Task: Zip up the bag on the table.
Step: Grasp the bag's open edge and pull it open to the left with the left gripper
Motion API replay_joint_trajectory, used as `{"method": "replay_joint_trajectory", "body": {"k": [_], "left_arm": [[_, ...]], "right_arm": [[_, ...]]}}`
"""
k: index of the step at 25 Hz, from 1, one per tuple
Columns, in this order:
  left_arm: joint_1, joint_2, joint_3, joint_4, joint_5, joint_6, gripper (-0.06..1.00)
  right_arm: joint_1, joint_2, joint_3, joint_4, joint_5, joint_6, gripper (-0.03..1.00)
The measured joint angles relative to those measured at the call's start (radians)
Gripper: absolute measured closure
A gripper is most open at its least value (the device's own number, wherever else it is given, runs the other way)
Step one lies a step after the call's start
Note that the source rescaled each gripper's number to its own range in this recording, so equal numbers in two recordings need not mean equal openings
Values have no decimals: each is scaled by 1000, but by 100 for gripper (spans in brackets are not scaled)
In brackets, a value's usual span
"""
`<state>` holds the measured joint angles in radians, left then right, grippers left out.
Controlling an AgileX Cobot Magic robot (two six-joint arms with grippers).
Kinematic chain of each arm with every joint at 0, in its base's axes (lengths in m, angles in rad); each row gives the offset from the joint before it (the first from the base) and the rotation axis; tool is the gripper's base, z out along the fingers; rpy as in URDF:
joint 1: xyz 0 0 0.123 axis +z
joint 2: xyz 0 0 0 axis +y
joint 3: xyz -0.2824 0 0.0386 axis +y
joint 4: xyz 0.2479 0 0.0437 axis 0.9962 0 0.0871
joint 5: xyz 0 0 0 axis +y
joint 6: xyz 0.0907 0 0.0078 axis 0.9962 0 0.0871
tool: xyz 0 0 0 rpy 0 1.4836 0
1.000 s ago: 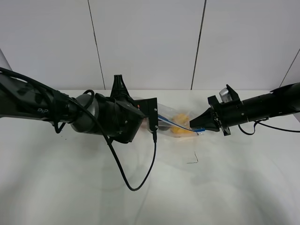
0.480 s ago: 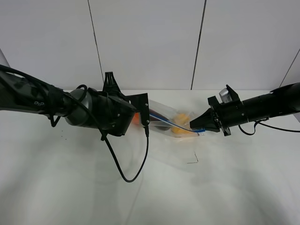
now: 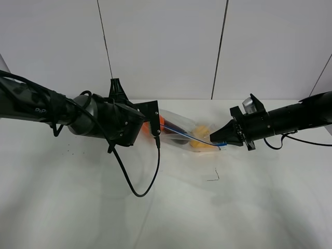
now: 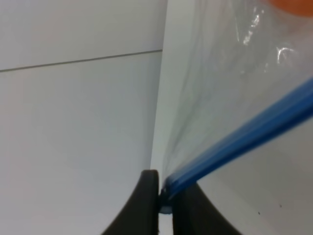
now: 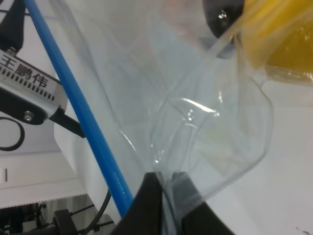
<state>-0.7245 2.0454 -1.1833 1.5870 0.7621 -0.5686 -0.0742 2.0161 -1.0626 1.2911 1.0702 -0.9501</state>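
The bag [image 3: 189, 136] lies near the back middle of the table [image 3: 155, 207], pulled taut between the 2 arms. Through the clear plastic an orange item [image 3: 162, 121] shows close to the left arm and a yellow item [image 3: 201, 139] closer to the right one.

The left gripper [image 3: 155, 127] is at the bag's left end. Its wrist view shows the left gripper [image 4: 165, 196] with its 2 fingers pressed together on the blue zipper strip [image 4: 244, 142], and the strip seems to end right in that pinch.

The right gripper [image 3: 221, 141] holds the opposite end. In its wrist view the right gripper [image 5: 166, 188] is closed on the clear plastic at the bag's corner, just beside the strip [image 5: 73, 98], anchoring the bag against the pull.

From the high camera the strip [image 3: 189, 136] reads as 1 thin straight blue line running from one gripper to the other, with no visible gap in it. My judgement is that the closing run is at or very near its end. No view is sharp enough to confirm that the 2 tracks are locked along the whole length, so that stays uncertain. What is left, I judge, is at most a last press at the left end, then letting go at both ends.
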Motion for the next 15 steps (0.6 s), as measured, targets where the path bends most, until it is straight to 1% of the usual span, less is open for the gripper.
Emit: {"method": "replay_joint_trajectory", "body": {"k": [3,5,7,8,11,13,15], "left_arm": [[0,0,0,0,-5,-3,94],[2,0,0,0,-7,-3,88],[6,0,0,0,-2,-3,74],[8,0,0,0,0,-3,62],[12,0,0,0,3,-11,36],[12,0,0,0,3,-24,27],[12,0,0,0,4,-37,24]], "right_arm": [[0,0,0,-1,-1,1,97],[0,0,0,-6,-2,1,97],[-1,0,0,-17,-3,1,97],[-1,0,0,-21,-3,1,97],[-2,0,0,-27,-3,1,97],[-2,0,0,-28,-3,1,97],[-2,0,0,-28,-3,1,97]]}}
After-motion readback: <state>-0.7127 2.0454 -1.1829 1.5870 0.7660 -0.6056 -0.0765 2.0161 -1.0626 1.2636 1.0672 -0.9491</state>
